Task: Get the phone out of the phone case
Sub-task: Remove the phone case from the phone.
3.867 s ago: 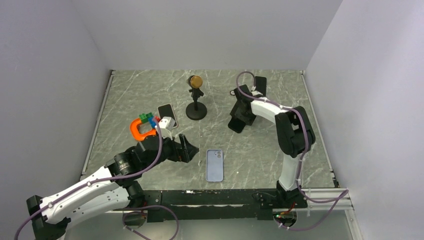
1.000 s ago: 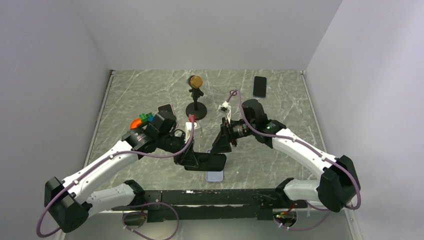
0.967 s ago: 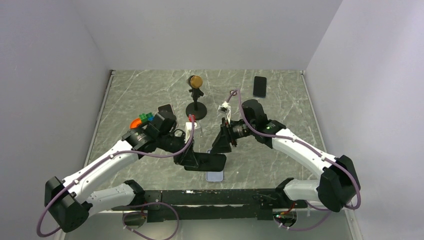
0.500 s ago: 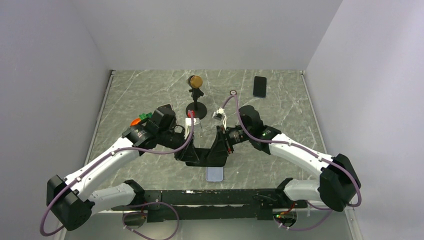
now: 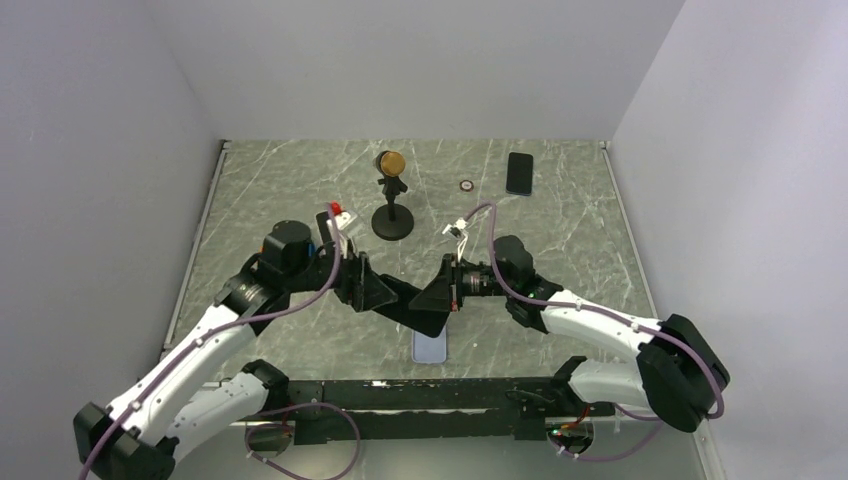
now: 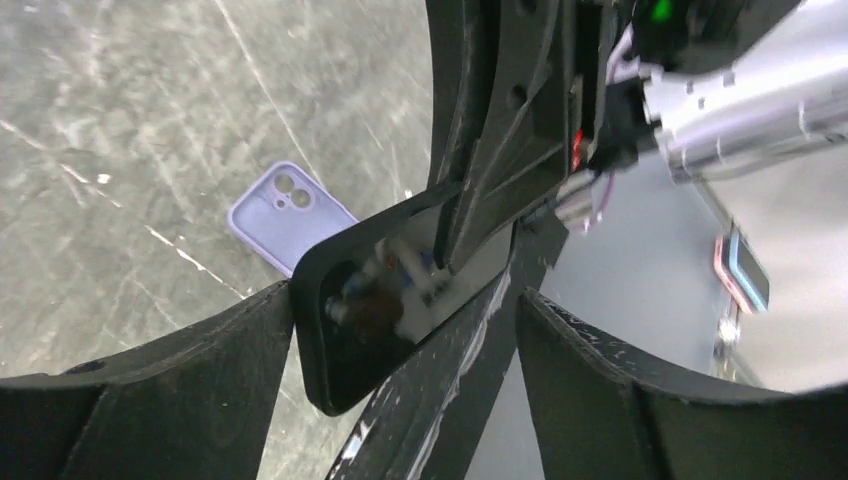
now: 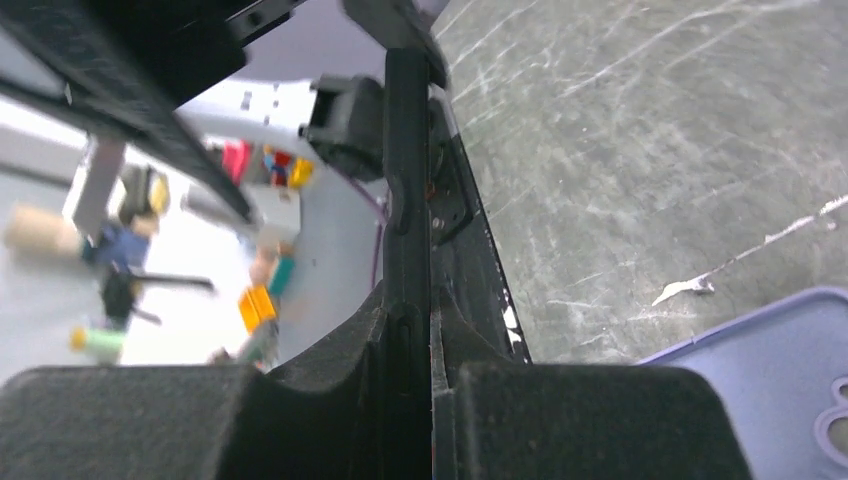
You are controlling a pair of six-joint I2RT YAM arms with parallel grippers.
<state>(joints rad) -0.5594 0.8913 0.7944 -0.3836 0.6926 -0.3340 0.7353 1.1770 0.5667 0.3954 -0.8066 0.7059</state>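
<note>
A black slab with a glossy face, the phone (image 5: 412, 305) (image 6: 400, 300), hangs above the table's near middle. My right gripper (image 5: 440, 295) (image 7: 408, 330) is shut on its thin edge. A scuffed black layer (image 6: 450, 400) lies against it; I cannot tell whether that is the case. The left gripper (image 5: 385, 295) (image 6: 400, 330) is open, its fingers (image 6: 180, 390) wide on either side of the slab. Below lies a lavender phone case (image 5: 430, 346) (image 6: 285, 215) (image 7: 760, 380), open side up; no phone is inside.
A stand with a gold ball (image 5: 392, 195) rises at the back middle. Another black phone (image 5: 519, 172) and a small ring (image 5: 466, 185) lie at the back right. White walls close in the grey marble table (image 5: 560, 240) on three sides.
The left gripper has opened and let go of the black slab, and its arm has drawn back to the left. The right gripper has closed on the slab's edge.
</note>
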